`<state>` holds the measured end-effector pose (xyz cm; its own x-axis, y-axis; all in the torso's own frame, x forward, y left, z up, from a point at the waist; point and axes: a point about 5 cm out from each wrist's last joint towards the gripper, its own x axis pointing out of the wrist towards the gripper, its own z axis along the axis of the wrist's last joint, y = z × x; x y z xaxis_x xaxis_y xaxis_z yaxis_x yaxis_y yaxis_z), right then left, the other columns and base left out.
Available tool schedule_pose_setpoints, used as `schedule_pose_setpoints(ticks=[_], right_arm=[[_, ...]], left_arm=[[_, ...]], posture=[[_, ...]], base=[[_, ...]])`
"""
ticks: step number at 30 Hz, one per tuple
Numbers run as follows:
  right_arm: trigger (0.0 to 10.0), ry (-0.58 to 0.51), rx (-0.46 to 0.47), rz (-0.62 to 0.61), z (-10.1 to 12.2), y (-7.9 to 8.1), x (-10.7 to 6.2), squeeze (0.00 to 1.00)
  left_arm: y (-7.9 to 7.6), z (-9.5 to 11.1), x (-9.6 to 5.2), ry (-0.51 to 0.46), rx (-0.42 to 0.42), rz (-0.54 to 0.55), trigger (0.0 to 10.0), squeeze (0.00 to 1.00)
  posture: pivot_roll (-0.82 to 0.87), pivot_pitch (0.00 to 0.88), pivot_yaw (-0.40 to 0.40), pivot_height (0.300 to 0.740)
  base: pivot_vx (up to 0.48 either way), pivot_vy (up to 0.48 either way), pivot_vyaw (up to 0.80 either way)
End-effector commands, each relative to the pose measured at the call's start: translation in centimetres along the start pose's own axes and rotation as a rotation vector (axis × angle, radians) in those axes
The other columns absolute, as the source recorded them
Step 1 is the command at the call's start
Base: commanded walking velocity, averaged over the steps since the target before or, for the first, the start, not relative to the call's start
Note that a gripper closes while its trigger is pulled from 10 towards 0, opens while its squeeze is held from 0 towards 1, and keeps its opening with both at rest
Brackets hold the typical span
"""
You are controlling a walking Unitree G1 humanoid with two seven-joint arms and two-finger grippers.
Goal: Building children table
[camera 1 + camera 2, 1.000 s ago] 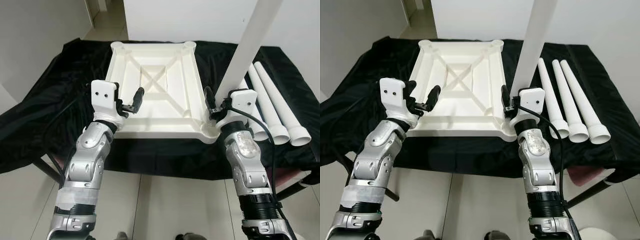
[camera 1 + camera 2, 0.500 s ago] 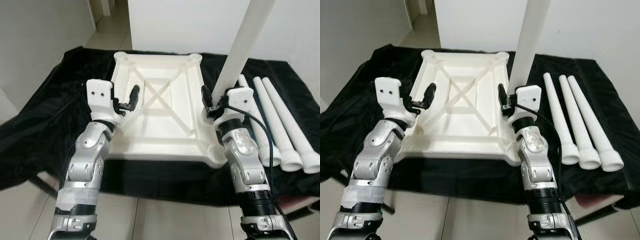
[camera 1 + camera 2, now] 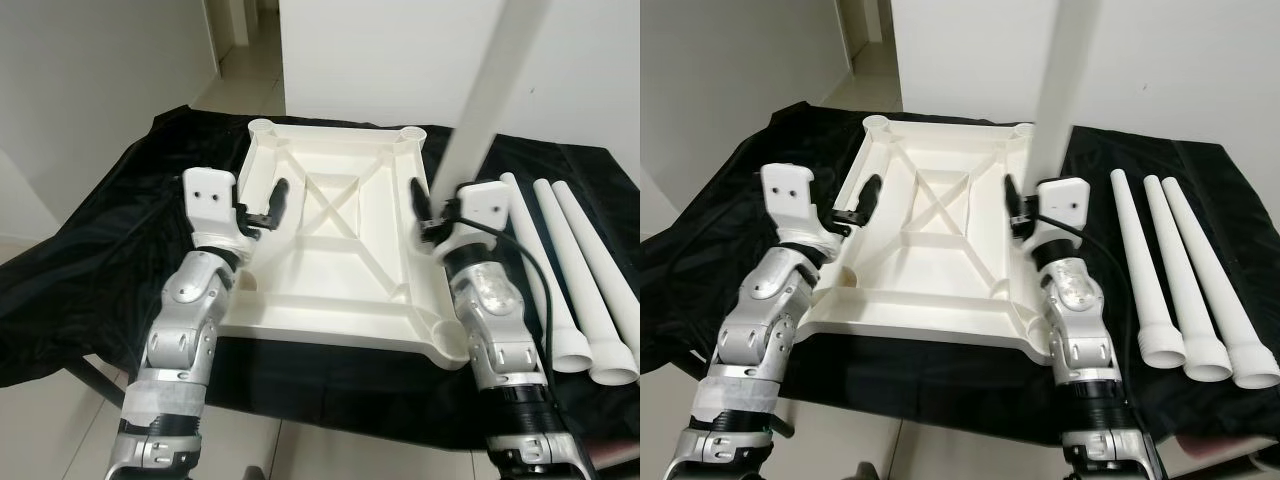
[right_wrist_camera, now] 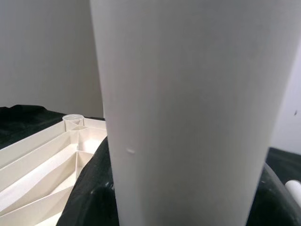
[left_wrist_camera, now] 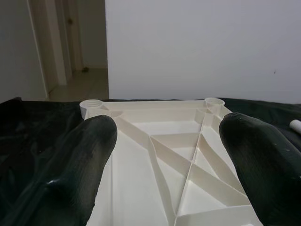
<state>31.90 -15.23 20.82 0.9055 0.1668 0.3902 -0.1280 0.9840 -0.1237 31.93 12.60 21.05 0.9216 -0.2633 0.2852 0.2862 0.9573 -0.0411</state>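
On the black-draped table (image 3: pixel 90 260), the white moulded plastic tabletop (image 3: pixel 335 250) is laid upside down at the middle, its cross-ribbed underside facing up and a round leg socket showing at each far corner. Over its left edge the left gripper (image 3: pixel 262 208) is held with fingers parted and nothing between them. At the tabletop's right edge the right gripper (image 3: pixel 432 212) is clamped on the long white tapered plastic leg (image 3: pixel 482 95), which is held nearly upright. Whether the leg's foot has reached a socket cannot quite be made out. Three more white tapered legs (image 3: pixel 1185 275) are laid side by side toward the table's right edge. The leg is judged light, stiff and smooth, so a low grip suits seating it.
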Motion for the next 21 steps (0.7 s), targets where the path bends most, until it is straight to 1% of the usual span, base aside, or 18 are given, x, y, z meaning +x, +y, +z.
schedule_pose_setpoints(ticks=[1, 5, 10, 11, 12, 14, 16, 18, 21], right_arm=[[10.0, -0.001, 0.003, 0.015, 0.1, 0.4, -0.1, 0.0], [10.0, 0.028, -0.004, 0.0, -0.3, 0.1, -0.4, 0.0], [10.0, 0.054, -0.003, -0.016, -0.7, 0.1, -0.1, 0.0], [10.0, 0.049, 0.007, -0.024, -0.4, 0.1, 0.6, 0.0], [10.0, 0.049, 0.007, -0.024, -0.4, 0.1, 0.6, 0.0], [10.0, 0.042, 0.006, -0.029, -0.1, 0.1, 0.9, 0.0], [10.0, 0.042, 0.004, -0.029, -0.1, 0.0, 1.0, 0.0], [10.0, 0.045, -0.004, -0.03, -0.1, -0.1, 1.0, 0.0], [10.0, 0.044, -0.012, -0.033, -0.2, -0.2, 1.0, 0.0]], left_arm=[[-0.1, 0.0, -0.2, 0.007, -0.003, -0.006, 10.0, 0.0], [-0.8, -0.1, -0.3, 0.017, -0.02, -0.036, 10.0, 0.0], [-1.4, -0.3, -0.3, 0.03, -0.039, -0.077, 10.0, 0.0], [-1.2, -0.6, 0.2, 0.032, -0.043, -0.049, 10.0, 0.0], [-1.2, -0.6, 0.2, 0.032, -0.043, -0.049, 10.0, 0.0], [-1.0, -0.8, 0.7, 0.034, -0.053, -0.002, 10.0, 0.0], [-1.0, -0.9, 0.8, 0.034, -0.053, 0.013, 10.0, 0.0], [-1.3, -0.8, 1.0, 0.035, -0.076, 0.036, 10.0, 0.0], [-1.6, -0.8, 1.1, 0.042, -0.088, 0.036, 10.0, 0.0]], posture=[[-0.09, 0.046, 0.004, 0.74], [-0.1, 0.068, 0.002, 0.74], [-0.12, 0.069, 0.004, 0.74], [-0.15, 0.068, 0.005, 0.74], [-0.15, 0.068, 0.005, 0.74], [-0.15, 0.063, 0.011, 0.74], [-0.15, 0.063, 0.011, 0.74], [-0.14, 0.05, 0.024, 0.74], [-0.13, 0.041, 0.037, 0.74]], base=[[0.0, 0.0, 0.0], [0.0, 0.0, 0.0], [0.0, 0.0, -0.75], [0.0, 0.0, -0.79], [0.0, 0.0, -0.79], [0.0, 0.0, -0.79], [0.0, 0.0, -0.79], [0.0, 0.0, -0.79], [0.0, 0.0, -0.79]])
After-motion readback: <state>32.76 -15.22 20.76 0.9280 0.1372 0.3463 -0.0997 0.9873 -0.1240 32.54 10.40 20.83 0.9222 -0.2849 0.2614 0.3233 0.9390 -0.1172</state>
